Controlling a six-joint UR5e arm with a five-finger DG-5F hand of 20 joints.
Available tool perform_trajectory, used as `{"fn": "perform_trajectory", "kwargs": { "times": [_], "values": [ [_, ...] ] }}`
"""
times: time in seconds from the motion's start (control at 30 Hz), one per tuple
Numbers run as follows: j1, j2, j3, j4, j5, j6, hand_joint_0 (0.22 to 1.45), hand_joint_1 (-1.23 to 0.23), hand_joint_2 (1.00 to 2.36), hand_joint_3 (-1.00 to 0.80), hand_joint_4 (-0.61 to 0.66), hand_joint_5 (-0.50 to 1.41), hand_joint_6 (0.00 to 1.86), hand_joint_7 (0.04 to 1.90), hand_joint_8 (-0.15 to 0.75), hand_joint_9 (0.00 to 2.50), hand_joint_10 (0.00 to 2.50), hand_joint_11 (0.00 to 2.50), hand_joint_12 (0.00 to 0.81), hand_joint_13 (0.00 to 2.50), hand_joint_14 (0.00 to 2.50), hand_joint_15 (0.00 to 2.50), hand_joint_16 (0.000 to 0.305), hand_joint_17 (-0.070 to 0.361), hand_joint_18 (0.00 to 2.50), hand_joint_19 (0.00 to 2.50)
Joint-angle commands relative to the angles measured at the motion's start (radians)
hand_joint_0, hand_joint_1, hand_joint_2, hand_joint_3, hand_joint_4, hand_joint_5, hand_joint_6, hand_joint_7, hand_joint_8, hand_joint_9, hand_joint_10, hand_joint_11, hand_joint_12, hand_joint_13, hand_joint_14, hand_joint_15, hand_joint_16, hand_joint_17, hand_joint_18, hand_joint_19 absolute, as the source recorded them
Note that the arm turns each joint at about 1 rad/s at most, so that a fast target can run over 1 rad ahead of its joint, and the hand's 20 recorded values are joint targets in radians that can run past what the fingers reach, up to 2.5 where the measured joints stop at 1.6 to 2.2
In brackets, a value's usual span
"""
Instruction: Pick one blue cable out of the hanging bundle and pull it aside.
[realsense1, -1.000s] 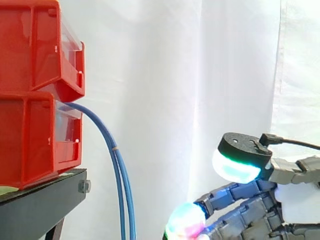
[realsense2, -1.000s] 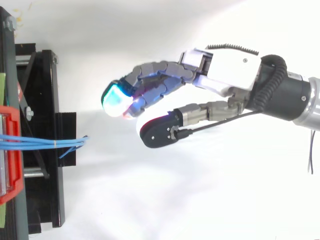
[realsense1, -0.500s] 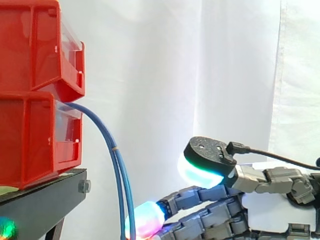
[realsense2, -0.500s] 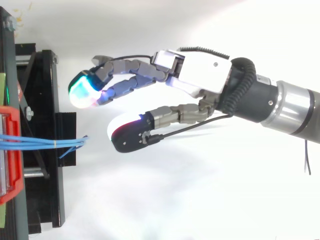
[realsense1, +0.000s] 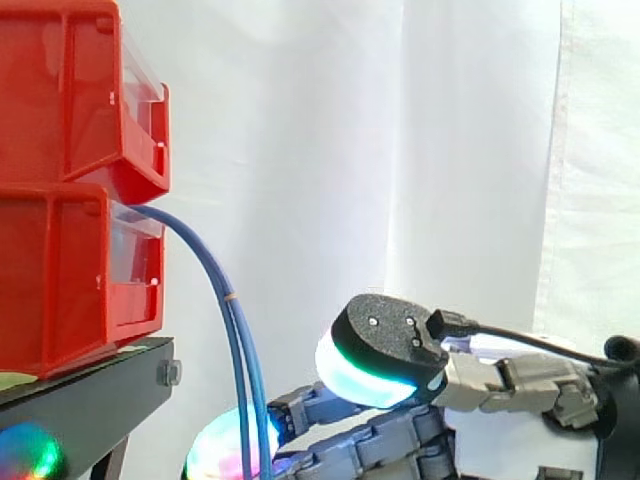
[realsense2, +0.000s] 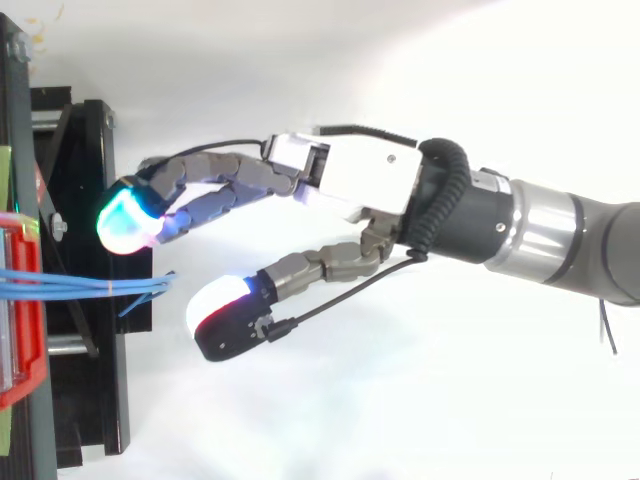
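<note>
The blue cables (realsense1: 240, 350) come out of the lower red bin (realsense1: 70, 270) at the left of the side view. They bend over its front edge and hang down as a tight bundle before the white curtain (realsense1: 400, 150), just beside the black stand (realsense1: 90, 405). In the top view the same bundle shows as thin blue lines at the left edge, a little below the middle. No single cable is separated from the others yet.

The hand (realsense2: 345, 180) enters from the right with its fingers stretched forward and only gently bent. The thumb (realsense2: 225, 320) is spread well away from them, so the hand is wide open and holds nothing. In the top view a glowing fingertip (realsense2: 125, 218) lies above the bundle and the thumb below it, so the cables stand at the mouth of the gap. In the side view a fingertip glows at the bottom of the frame, right at the cables; whether it touches them cannot be told.

The step in hand seems to be the approach for the pick. The next move probably calls for a fine closing of thumb and finger on one strand only, then a pull sideways.
</note>
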Motion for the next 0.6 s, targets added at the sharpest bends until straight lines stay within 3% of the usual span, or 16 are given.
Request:
{"fn": "perform_trajectory", "kwargs": {
  "times": [0.0,0.23,0.37,0.57],
  "values": [
    [0.002,-0.015,0.008,0.021,-0.011,0.01,0.52,-0.74,1.0,-0.5,0.26,-0.16,0.5,0.79,0.27,0.53,0.0,0.08,0.351,0.26,0.0,0.13,0.058,0.13,0.04,0.2],
    [0.004,-0.015,0.008,0.059,-0.023,-0.018,0.53,-0.73,1.0,-0.5,0.32,-0.13,0.5,0.87,0.288,0.66,0.0,0.15,0.353,0.38,0.01,0.18,0.054,0.121,0.17,0.26],
    [0.004,-0.015,0.008,0.069,-0.055,-0.036,0.54,-0.72,1.0,-0.5,0.36,-0.11,0.5,0.91,0.294,0.73,0.01,0.16,0.351,0.41,0.01,0.19,0.052,0.118,0.22,0.28],
    [0.002,-0.015,0.008,0.07,-0.075,-0.036,0.56,-0.71,1.0,-0.49,0.38,-0.09,0.5,0.98,0.3,0.77,0.01,0.17,0.347,0.47,0.01,0.22,0.05,0.112,0.3,0.33]
  ]
}}
